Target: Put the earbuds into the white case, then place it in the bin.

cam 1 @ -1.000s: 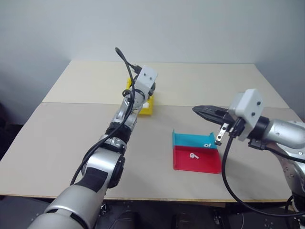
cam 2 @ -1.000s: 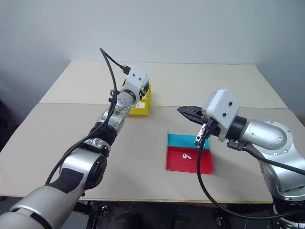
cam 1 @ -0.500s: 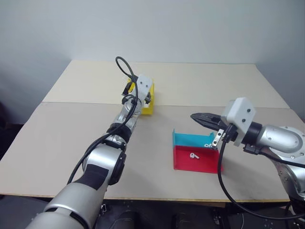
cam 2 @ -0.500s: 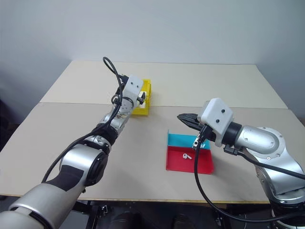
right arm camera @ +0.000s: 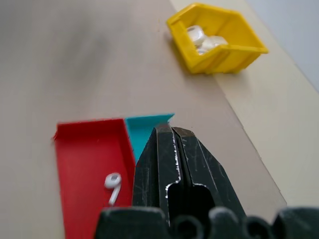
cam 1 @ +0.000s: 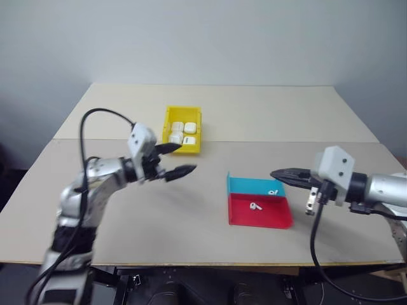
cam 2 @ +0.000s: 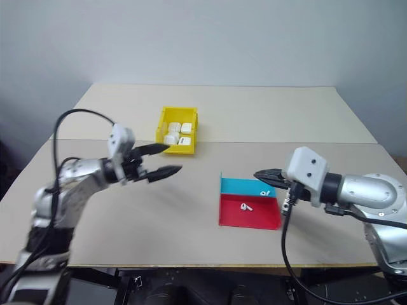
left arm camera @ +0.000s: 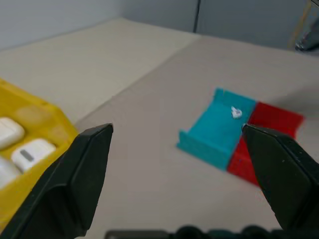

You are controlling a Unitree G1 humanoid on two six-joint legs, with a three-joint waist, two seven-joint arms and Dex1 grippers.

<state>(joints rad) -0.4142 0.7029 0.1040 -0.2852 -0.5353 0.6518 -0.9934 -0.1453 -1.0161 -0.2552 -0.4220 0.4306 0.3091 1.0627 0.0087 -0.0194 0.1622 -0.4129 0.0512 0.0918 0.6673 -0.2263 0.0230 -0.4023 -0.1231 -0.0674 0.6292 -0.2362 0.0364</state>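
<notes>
The fingers of the left gripper [cam 1: 173, 159] now stand spread wide with nothing between them, where a second ago they were only partly open over the bin [cam 1: 182, 148]; the arm has pulled back from it toward the robot's left side and hangs above the table [cam 1: 210, 114], well clear of the yellow walls. That reads as a drop just made: several white cases lie inside the bin, among them the white case [cam 1: 189, 128] at its far right, and none is held. The fingers of the right gripper [cam 2: 262, 175] are pressed together and empty, hovering just beside the teal tray [cam 2: 244, 187], a little lower and further to the robot's right than before. The earbuds have not gone anywhere: one earbud [cam 2: 265, 192] lies in the teal tray and the other earbud [cam 2: 245, 207] in the red tray [cam 2: 249, 218], both apart from any case. So the placing step looks finished for one case, yet two buds remain loose on the table side of things, and I judge the next round starts with them.
</notes>
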